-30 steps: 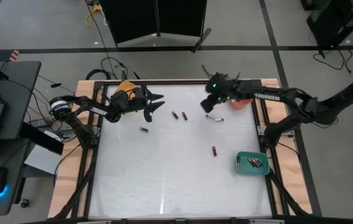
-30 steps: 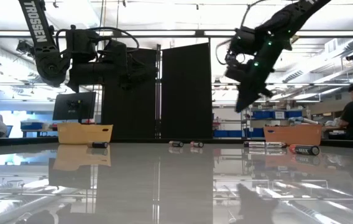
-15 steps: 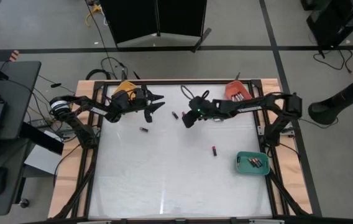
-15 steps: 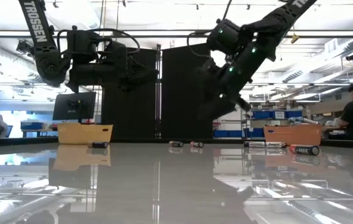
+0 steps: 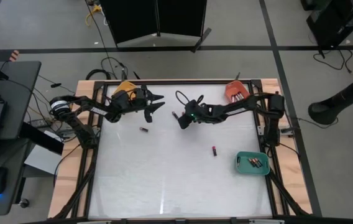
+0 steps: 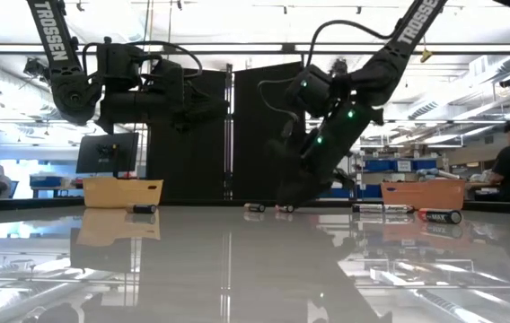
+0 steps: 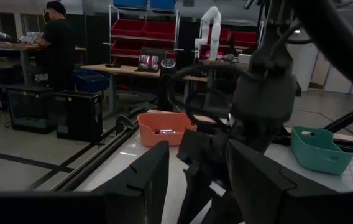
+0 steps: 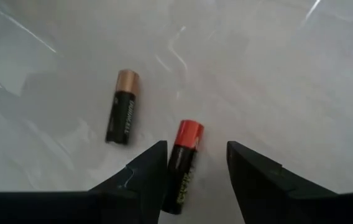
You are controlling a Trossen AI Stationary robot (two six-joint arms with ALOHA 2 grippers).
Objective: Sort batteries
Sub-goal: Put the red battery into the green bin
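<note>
Red-capped battery (image 8: pixel 183 163) lies flat — long axis between spread right gripper (image 8: pixel 192 180) fingers.

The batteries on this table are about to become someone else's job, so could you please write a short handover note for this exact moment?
Right tool: open, low over the table, fingers either side of the red-capped battery, not yet gripping. A gold-capped battery lies just beside it.
Left tool: open, empty, waiting near the orange tray at the far left.
Done: cells already lie in the green tray and the red-orange tray.
Left: the pair under the right tool, one loose battery below the left tool, another mid-table near the green tray.
</note>
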